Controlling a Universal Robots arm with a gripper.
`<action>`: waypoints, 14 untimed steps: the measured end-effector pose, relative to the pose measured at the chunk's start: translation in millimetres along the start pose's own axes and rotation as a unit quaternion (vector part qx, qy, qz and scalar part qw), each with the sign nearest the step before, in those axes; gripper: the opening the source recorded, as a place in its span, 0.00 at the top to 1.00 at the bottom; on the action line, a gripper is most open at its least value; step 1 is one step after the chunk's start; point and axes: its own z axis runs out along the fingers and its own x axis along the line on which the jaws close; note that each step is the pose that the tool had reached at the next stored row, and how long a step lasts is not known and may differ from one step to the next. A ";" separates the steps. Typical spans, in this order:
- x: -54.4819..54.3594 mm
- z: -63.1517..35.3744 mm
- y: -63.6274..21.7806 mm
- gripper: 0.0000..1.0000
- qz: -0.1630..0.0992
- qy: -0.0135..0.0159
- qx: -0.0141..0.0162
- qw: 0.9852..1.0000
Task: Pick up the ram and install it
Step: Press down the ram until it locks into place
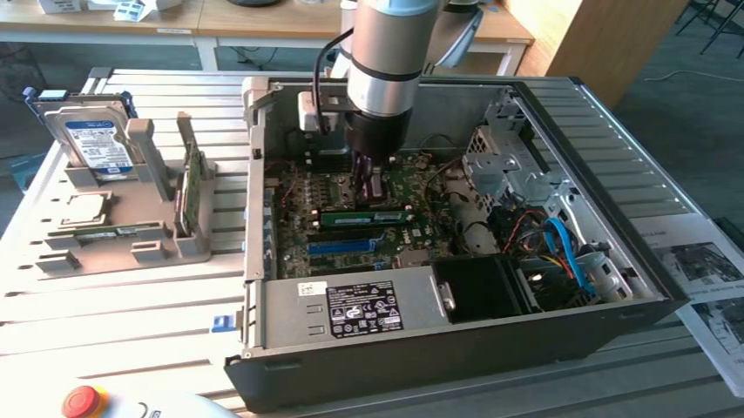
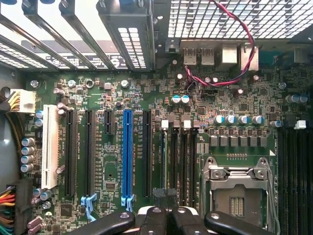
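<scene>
The open computer case (image 1: 465, 348), a black-and-grey sheet-metal box, lies on a slatted white table (image 1: 117, 322). Inside it sit a green motherboard (image 1: 348, 187), a boxy silver power supply with a label (image 1: 348, 305) at 6 o'clock, and a perforated metal drive cage (image 1: 511, 165) at 3 o'clock with blue and orange cables below it.

At 9 o'clock of the case stands a grey moulded holder (image 1: 128, 235). It carries an upright silver hard drive with a blue-white label (image 1: 96, 144), a flat square silver processor (image 1: 79, 207), and one thin green ram stick (image 1: 190, 187) standing on edge in a slot.

The arm reaches into the case. Its gripper (image 1: 369, 178) is over the motherboard with jaws closed; what they pinch, if anything, cannot be told. A second ram stick (image 1: 366, 215) stands on edge in a slot on the board at 6 o'clock of the fingers.

In the wrist view, the black fingertips (image 2: 166, 215) hover over the narrow dark memory slots (image 2: 181, 161), beside the steel-framed processor socket (image 2: 239, 191) and a blue expansion slot (image 2: 127, 152).
</scene>
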 end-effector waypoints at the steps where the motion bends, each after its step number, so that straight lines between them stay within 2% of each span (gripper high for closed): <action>1: 0.0 0.5 0.0 0.90 0.000 0.000 0.000 1.000; 14: -0.2 4.2 -0.2 0.90 0.000 0.000 0.000 1.000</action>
